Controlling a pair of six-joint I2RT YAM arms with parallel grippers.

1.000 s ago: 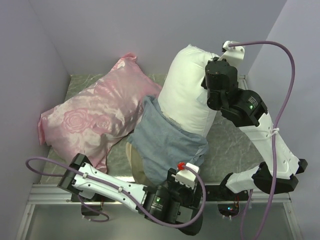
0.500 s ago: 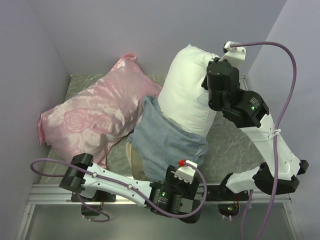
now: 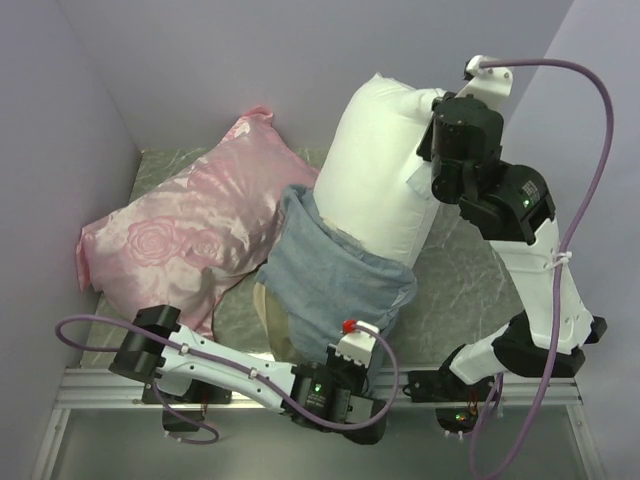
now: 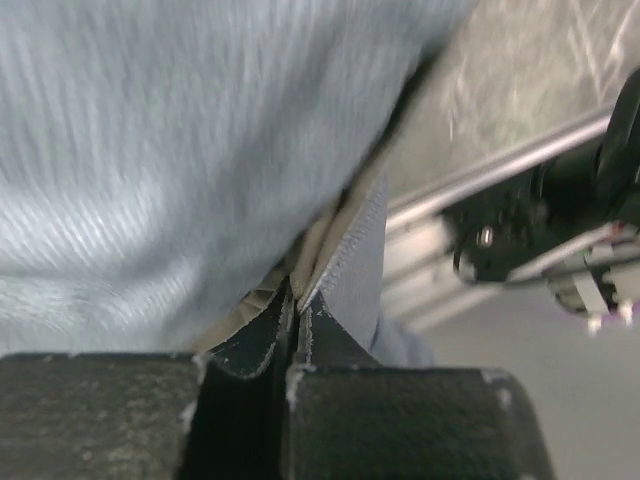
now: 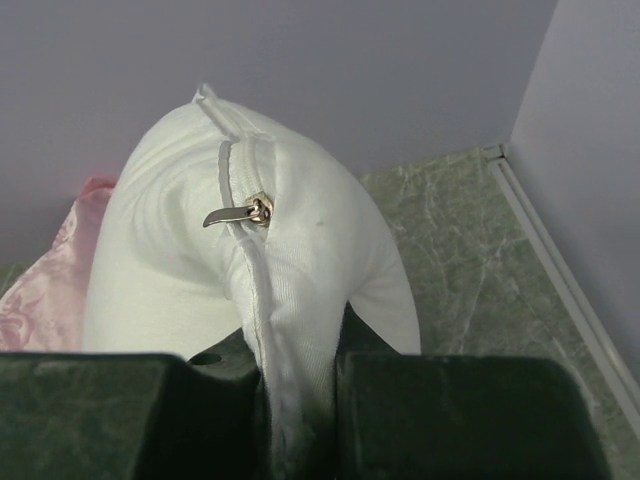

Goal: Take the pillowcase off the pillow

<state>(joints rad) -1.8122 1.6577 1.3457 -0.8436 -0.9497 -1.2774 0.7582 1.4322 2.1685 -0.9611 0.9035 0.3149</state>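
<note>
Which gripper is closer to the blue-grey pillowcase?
Left. The left gripper pinches the near edge of the pillowcase. The right gripper clamps the bare far end of the white pillow, apart from the case.

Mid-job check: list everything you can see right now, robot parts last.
pillowcase: one, dusty grey-blue with beige showing underneath, bunched over the pillow's near end, mid-table.
pillow: one, white, far half bare, angled up towards the back wall.
zip pull: one, metal, on the pillow's seam.
satin pillow: one, pink with a rose pattern, left side of the table.
table: one, green marbled.
left gripper: shut on the pillowcase's near edge.
right gripper: shut on the pillow's seam, far right.
</note>
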